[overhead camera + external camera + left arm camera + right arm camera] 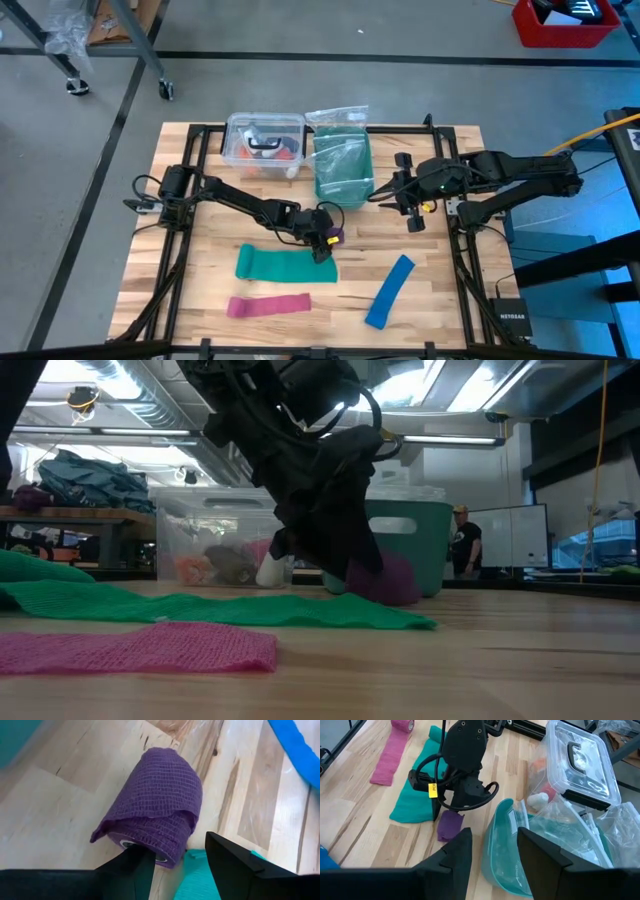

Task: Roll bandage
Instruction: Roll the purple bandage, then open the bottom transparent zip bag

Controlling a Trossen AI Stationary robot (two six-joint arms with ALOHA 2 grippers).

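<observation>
Bandage: I have the purple bandage (155, 812) already wound into a small roll, lying on its side on the bare table (200, 305) just right of the green cloth's (285, 265) far right corner, its loose tail draped over the top.
Left claw: my left claw (180, 857) sits right at the roll's near end, fingers apart; one finger touches the roll's rim, the other stands clear beside it. I judge it is open so the roll can rest on its own, or to get a fresh bite on it.
Right claw: my right claw (490, 850) hangs well off to the right, above the edge of the teal tub (507, 850), fingers parted and gripping nothing. It waits out of the left arm's way.
Progress: the rolling looks essentially done; only that slack flap is left to tuck.
Other strips: the pink strip (268, 305) and the blue strip (390, 290) lie flat nearer me, untouched.
Risk: nudging the roll could unwind the flap.
</observation>
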